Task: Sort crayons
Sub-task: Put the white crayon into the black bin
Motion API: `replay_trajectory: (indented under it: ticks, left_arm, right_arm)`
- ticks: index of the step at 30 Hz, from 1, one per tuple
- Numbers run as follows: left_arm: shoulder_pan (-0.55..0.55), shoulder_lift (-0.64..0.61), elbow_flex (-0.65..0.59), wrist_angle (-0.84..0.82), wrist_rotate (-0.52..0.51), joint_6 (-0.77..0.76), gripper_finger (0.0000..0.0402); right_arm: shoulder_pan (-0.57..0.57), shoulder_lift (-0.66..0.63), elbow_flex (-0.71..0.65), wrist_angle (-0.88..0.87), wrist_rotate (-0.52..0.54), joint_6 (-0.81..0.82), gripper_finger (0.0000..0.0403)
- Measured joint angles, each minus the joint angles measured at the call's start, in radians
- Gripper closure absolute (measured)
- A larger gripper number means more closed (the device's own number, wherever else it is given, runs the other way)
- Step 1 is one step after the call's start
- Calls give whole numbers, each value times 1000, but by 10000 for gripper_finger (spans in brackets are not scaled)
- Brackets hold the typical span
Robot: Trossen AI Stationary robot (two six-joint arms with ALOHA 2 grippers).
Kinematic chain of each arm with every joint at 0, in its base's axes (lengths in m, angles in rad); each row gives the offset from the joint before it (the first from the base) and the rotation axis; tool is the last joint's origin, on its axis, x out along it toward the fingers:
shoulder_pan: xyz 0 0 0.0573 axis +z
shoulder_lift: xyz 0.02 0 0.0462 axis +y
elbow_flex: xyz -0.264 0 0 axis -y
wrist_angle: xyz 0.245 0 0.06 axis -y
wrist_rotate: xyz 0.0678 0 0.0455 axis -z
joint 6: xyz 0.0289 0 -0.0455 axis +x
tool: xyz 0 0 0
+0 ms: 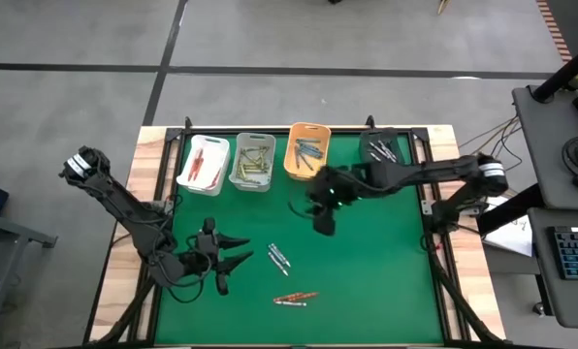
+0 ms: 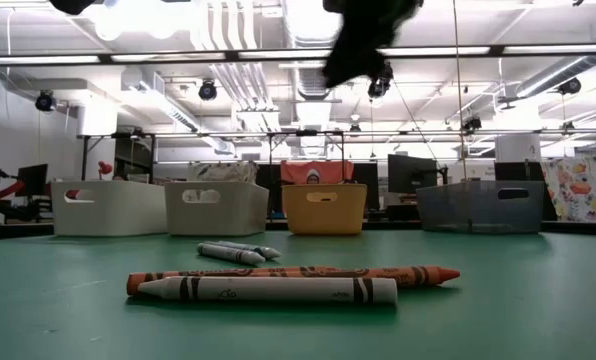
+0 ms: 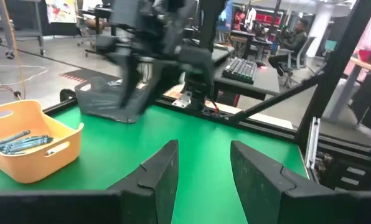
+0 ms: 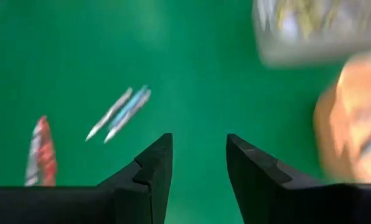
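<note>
Three grey-blue crayons (image 1: 278, 258) lie side by side on the green mat; they also show in the low view (image 2: 234, 251) and the right wrist view (image 4: 120, 113). Two orange-red crayons (image 2: 298, 275) and a white one (image 2: 268, 290) lie together nearer the front edge (image 1: 295, 298). My right gripper (image 1: 323, 225) hangs open and empty above the mat's middle, near the orange bin (image 1: 306, 150); its fingers show apart in its wrist view (image 4: 199, 165). My left gripper (image 1: 248, 249) is open and empty well above the near left of the mat, left of the grey-blue crayons.
Four bins stand in a row at the far edge: a white one (image 1: 204, 163) with red crayons, a grey one (image 1: 253, 161) with yellowish ones, the orange one with blue ones (image 3: 20, 142), and a black one (image 1: 381, 147). Bare mat lies at the right.
</note>
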Motion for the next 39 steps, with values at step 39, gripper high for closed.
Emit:
replay_trajectory:
  ticks: [39]
  left_arm:
    - [222, 469, 77, -248, 673, 533, 273]
  right_arm:
    - [815, 7, -198, -183, 51, 1577, 282]
